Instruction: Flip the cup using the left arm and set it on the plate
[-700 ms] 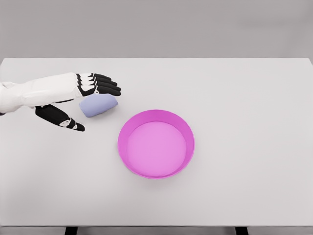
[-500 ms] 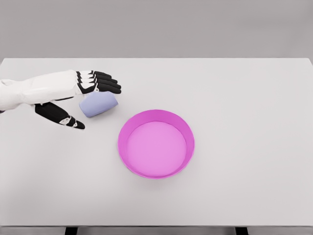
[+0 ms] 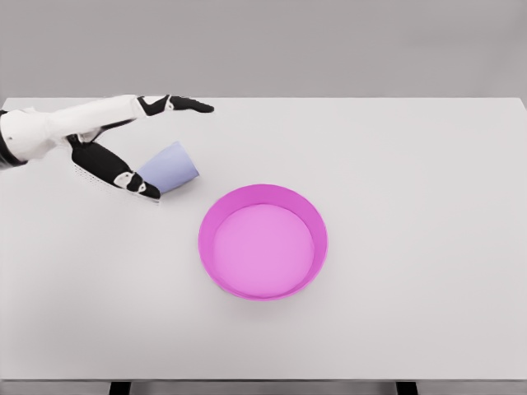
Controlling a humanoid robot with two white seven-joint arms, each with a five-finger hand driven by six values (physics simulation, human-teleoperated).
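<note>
left robot hand [image 3: 136, 140] spread around lilac cup [image 3: 170, 166].

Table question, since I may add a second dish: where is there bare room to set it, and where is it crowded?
The table is bare right of the pink plate to its right edge, and along the front edge below the plate. It is crowded at far left, where the left hand is spread around the tipped lavender cup.

Cup [image 3: 170, 165] on table [image 3: 412, 164], left of and behind plate [image 3: 263, 241]; left hand [image 3: 136, 148] around cup.
</note>
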